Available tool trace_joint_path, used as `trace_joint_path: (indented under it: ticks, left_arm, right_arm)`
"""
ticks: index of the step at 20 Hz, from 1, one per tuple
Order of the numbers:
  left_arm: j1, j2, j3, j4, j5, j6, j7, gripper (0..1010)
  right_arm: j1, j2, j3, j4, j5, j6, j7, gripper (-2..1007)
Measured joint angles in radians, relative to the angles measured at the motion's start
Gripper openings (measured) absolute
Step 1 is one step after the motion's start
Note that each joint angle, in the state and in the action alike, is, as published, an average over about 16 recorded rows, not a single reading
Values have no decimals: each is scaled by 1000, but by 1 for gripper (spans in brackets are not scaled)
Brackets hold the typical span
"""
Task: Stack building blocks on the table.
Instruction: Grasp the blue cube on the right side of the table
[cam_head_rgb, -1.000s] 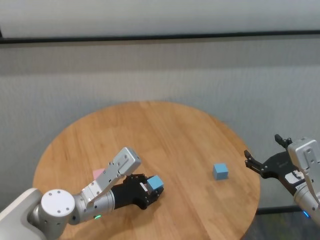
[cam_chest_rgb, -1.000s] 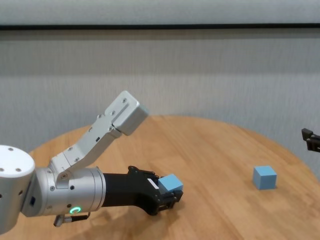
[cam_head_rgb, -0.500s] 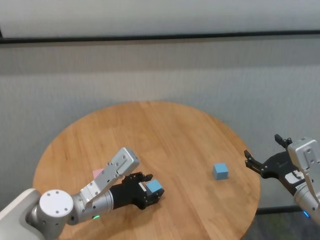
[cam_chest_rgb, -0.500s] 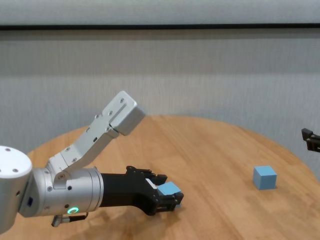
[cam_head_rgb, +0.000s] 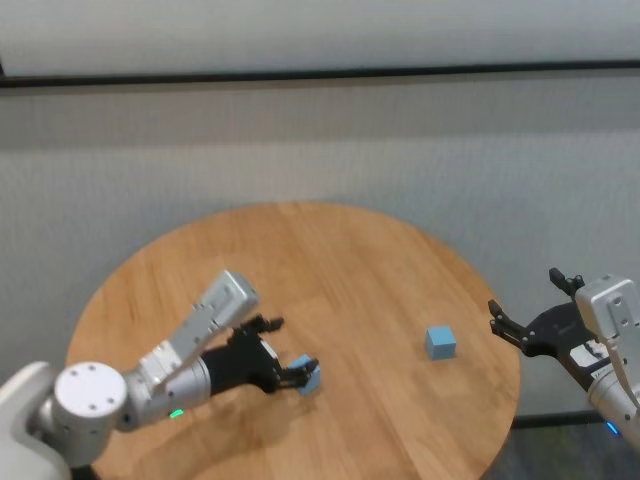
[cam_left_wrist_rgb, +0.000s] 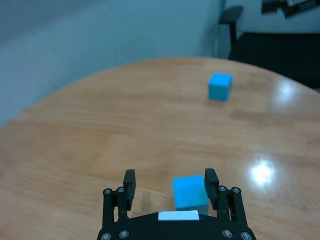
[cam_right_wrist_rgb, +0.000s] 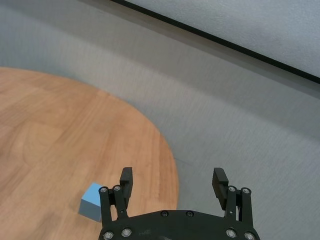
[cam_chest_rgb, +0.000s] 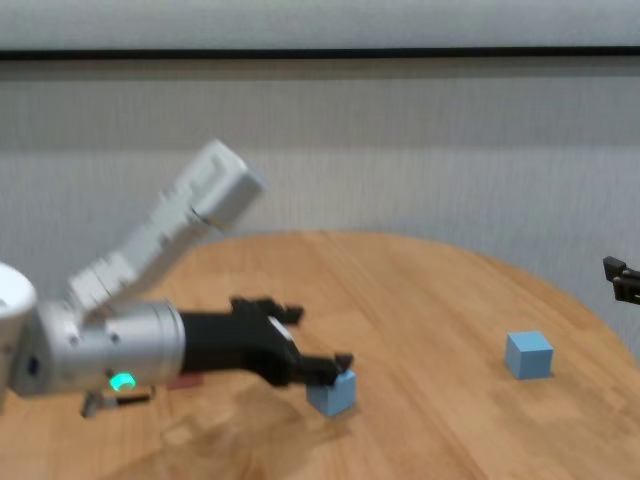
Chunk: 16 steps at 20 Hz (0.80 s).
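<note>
Opening now, my left gripper (cam_head_rgb: 288, 352) has released 1 blue block (cam_head_rgb: 308, 379) onto the table (cam_head_rgb: 350, 260), lower centre; stacking remains.

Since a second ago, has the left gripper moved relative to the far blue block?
Yes. The left gripper has opened and drawn back toward the robot's left, away from the far blue block, leaving its own blue block on the table.
</note>
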Motion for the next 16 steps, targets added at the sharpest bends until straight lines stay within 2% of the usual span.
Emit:
trace_joint_path:
  ticks: [4,10,13,16]
  left_arm:
    - [39,50,-38,-100,-20,17,20,944]
    - [125,144,-104,-271,-37,28,63,999]
    - [162,181,-128,-333,-37,27,82,1002]
    - [191,207,-147,-375,-34,25,98,1002]
  right_arm:
    - [0,0,0,0,0,0,0,1001]
    - [0,0,0,0,0,0,0,1001]
    - [0,0,0,-1,0,2,2,1001]
    - [-3,2,-1,-8,1,20,9,1001]
